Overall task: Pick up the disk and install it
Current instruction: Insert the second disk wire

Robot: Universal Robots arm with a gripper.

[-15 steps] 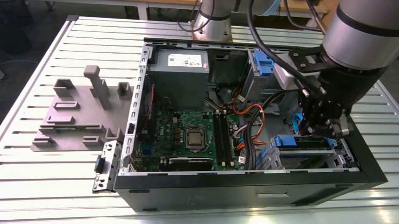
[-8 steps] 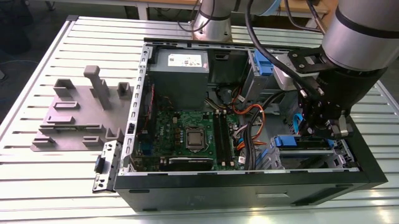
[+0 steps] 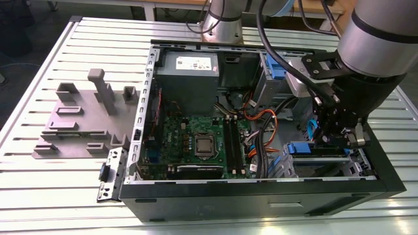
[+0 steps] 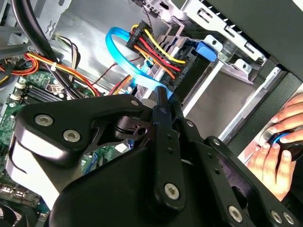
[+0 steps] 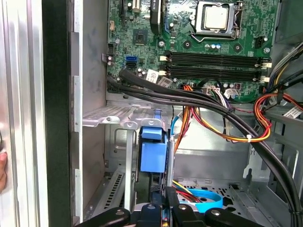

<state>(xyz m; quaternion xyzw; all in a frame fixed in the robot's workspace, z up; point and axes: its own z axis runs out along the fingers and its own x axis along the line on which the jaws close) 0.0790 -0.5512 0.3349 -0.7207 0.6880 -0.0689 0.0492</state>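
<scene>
The disk [image 5: 154,158] stands on edge in the drive bay at the corner of the open computer case [image 3: 261,196]. Its blue carrier frame faces the first wrist view, with a thin silver edge beside it. In the exterior view the disk [image 3: 302,148] shows as a blue block at the exterior view's right. My gripper [image 3: 336,139] reaches down into the case right over it. In both wrist views the two black fingers sit close together at the disk's near edge, gripper [image 5: 166,208] and gripper [image 4: 163,101], with a sliver of blue between them. The disk [image 4: 194,64] runs away from the fingertips into the bay.
A blue flat cable [image 4: 123,52] and a black connector with red and yellow wires [image 4: 158,47] lie against the bay. Thick black cables [image 5: 213,109] cross over the motherboard [image 3: 202,142]. A grey fixture [image 3: 85,117] stands on the table at the exterior view's left. A person's hand [image 4: 274,151] rests outside the case.
</scene>
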